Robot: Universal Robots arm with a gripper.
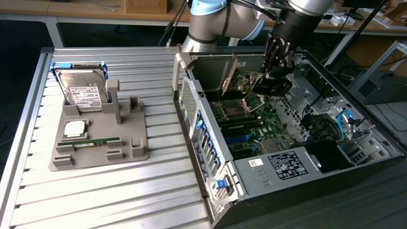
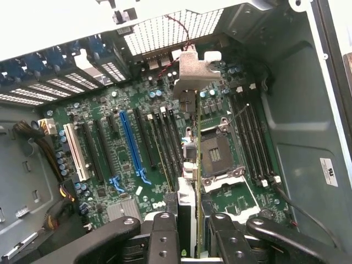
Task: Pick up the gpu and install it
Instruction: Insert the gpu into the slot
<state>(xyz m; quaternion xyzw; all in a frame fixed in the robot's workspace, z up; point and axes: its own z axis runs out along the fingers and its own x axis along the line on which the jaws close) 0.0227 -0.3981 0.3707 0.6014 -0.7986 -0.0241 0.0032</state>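
Currently, the gripper (image 1: pixel 272 86) is positioned inside the open computer case (image 1: pixel 202 143), above the motherboard (image 2: pixel 126 137). Its jaws pinch the gpu (image 2: pixel 188 154) at the end opposite the silver bracket (image 2: pixel 192 71).

The card is held edge-on to the board, apparently so that its connector edge can meet a slot squarely. The bracket end faces the rear wall of the case, where the vent grille (image 2: pixel 165 30) and slot openings sit.

In the wrist view the card runs at a slight angle to the black expansion slots, between the blue slot (image 2: pixel 129 143) and the CPU socket (image 2: pixel 217 154). Whether its edge touches a slot cannot be determined.

On the desk (image 1: pixel 114 195), the grey fixture (image 1: pixel 130 152) carries the hard drive (image 1: pixel 83 93) and memory stick (image 1: pixel 89 142), well apart from the case.
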